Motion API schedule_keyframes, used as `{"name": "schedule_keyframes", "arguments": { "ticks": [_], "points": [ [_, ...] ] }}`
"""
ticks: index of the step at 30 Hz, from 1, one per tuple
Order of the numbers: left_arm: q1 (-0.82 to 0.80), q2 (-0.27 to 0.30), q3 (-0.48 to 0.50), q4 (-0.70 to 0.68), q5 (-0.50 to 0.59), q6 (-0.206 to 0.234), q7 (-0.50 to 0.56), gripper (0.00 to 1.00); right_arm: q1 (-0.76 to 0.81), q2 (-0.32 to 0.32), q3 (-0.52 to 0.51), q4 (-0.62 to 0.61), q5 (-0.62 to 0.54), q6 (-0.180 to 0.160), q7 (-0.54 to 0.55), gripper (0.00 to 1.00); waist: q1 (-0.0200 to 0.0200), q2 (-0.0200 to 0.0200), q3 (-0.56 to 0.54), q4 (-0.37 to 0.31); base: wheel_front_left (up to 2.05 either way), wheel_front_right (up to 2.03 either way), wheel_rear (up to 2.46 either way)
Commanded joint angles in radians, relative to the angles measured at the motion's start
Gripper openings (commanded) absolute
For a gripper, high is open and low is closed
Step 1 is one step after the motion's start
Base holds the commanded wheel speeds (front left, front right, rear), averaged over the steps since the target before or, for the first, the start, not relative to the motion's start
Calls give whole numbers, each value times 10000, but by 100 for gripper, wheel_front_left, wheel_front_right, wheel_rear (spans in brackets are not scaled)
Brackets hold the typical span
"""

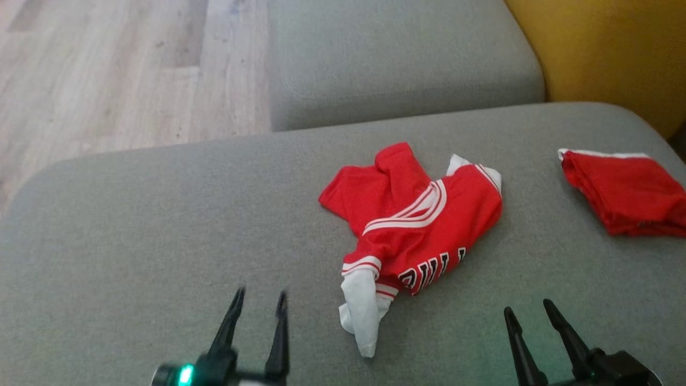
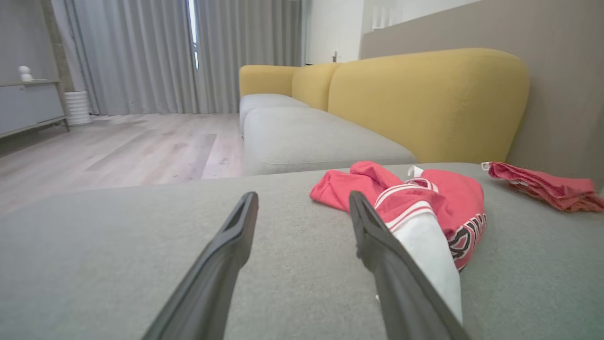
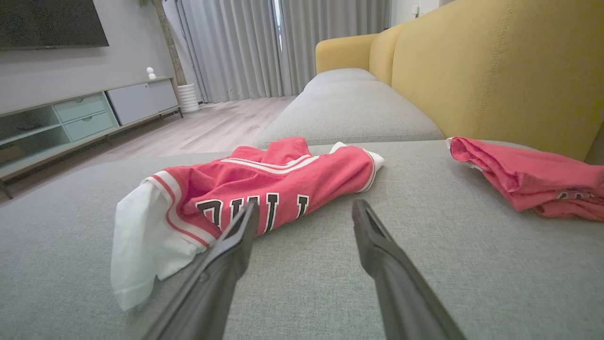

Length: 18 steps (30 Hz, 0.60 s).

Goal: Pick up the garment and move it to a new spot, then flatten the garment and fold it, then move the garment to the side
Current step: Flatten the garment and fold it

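Right wrist view catches black letters resembling "BULL" on the crumpled red jersey, plus a TV cabinet; left gripper and right gripper gape wide, empty.

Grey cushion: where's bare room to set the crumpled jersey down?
Biggest free patch: left half of the grey cushion, between the crumpled jersey and its left edge, ahead of the open left gripper. Narrower strip between jersey and folded red garment. Right end is crowded.
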Motion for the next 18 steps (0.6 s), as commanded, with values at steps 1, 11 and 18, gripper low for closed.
{"name": "schedule_keyframes", "arguments": {
  "ticks": [1,11,18],
  "points": [
    [-1113,-105,115,-22,-96,-89,-72,100,-632,-303,261,-330,18,65,-65,100,0,-1,245,-150,0,0,0],
    [-5434,-106,-2221,2367,-1669,-601,2665,100,-1323,-680,737,-378,115,65,-65,100,0,-1,1485,-906,0,0,0],
    [-6476,-106,-3276,3471,-2872,-515,3410,100,-1774,-745,915,-326,221,65,-65,100,0,-1,1988,-1319,0,0,0]
  ]
}}
